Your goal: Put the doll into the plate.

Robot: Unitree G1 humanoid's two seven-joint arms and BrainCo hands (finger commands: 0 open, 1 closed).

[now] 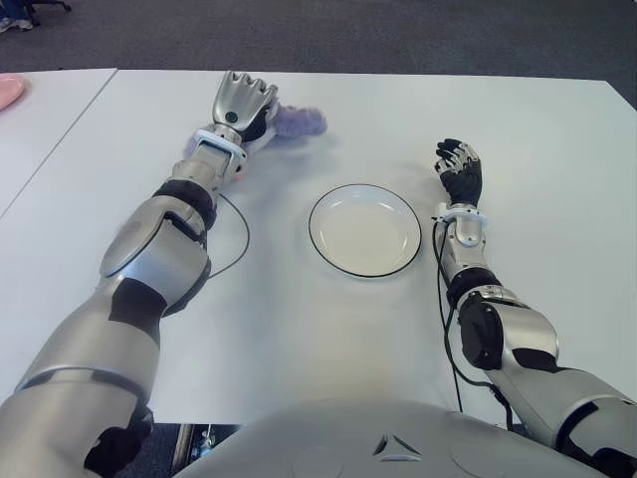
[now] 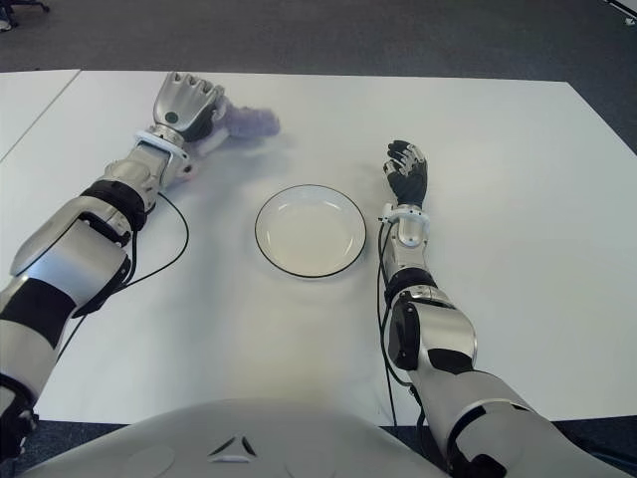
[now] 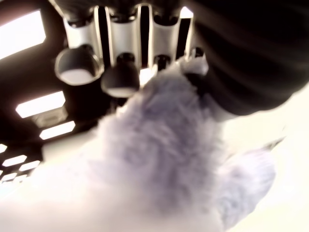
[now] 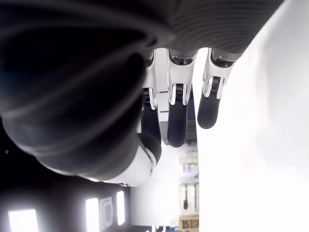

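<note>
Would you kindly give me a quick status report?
Left hand holding the purple doll. Right hand open, idle right of the plate. Plate empty, path clear.

Plate (image 1: 364, 230) mid-table (image 1: 299, 339); doll (image 1: 299, 122) behind-left in left robot hand (image 1: 242, 105); right robot hand (image 1: 460, 171) right of plate.

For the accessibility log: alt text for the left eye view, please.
The left robot hand holds a fluffy lavender doll at the white table's far side. An empty white plate sits mid-table; the right robot hand shows to its right, fingers relaxed.
</note>
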